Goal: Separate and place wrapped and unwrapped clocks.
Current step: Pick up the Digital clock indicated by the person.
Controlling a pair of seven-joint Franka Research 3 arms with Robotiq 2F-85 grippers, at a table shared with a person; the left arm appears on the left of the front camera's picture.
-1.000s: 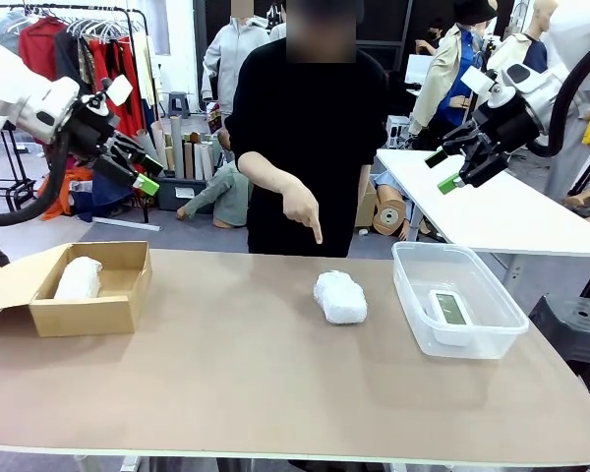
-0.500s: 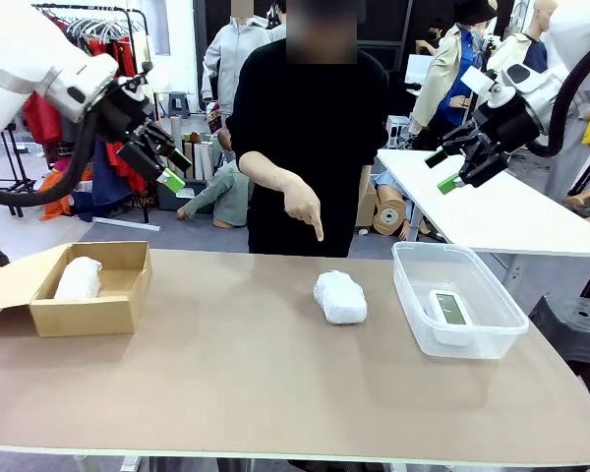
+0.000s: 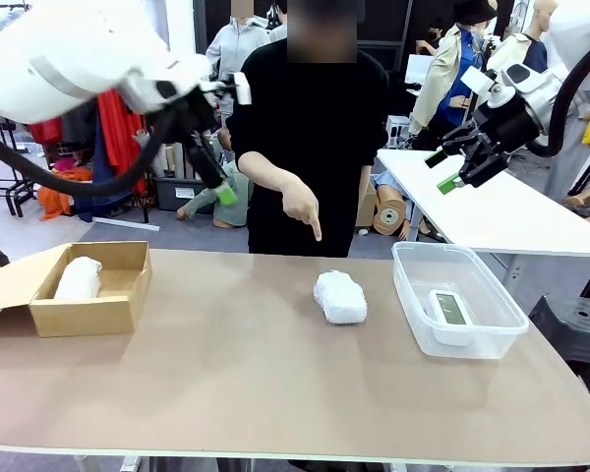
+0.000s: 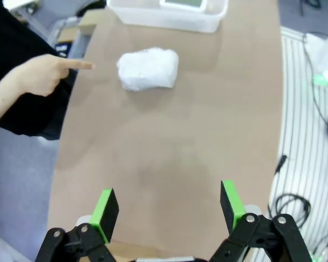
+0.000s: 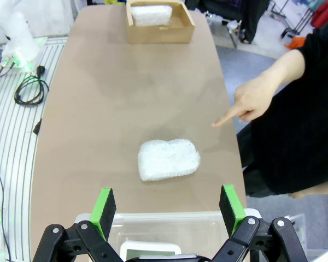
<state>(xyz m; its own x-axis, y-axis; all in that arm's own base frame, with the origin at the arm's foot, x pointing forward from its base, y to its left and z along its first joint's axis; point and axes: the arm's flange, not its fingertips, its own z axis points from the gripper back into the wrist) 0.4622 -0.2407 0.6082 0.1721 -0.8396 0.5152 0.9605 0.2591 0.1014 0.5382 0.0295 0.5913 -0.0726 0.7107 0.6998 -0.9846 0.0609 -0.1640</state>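
Observation:
One wrapped clock [image 3: 340, 297], a crinkly white bundle, lies on the table's middle, and the person's hand [image 3: 303, 208] points down at it. Another wrapped clock [image 3: 79, 278] rests in the brown cardboard box [image 3: 118, 313] at the left. The bare white clock [image 3: 449, 308] with a grey screen lies in the clear tub [image 3: 501, 329] at the right. My left gripper [image 3: 219, 182] hangs open high above the table, left of the person. From its wrist view, the middle bundle [image 4: 148, 68] lies far ahead of the open left gripper [image 4: 169, 204]. My right gripper [image 3: 442, 170] stands open high over the tub; the bundle [image 5: 168, 159] sits beyond its fingers.
A second white table [image 3: 501, 211] stands behind at the right. The box's flap [image 3: 5, 285] hangs open over the left edge. In the right wrist view the tub [image 5: 169, 226] lies just below the right gripper [image 5: 168, 204], with cables [image 5: 27, 87] on the floor.
My left arm has swung right, from above the cardboard box toward the table's middle. The right arm, the person's pointing hand and all the clocks have stayed put.

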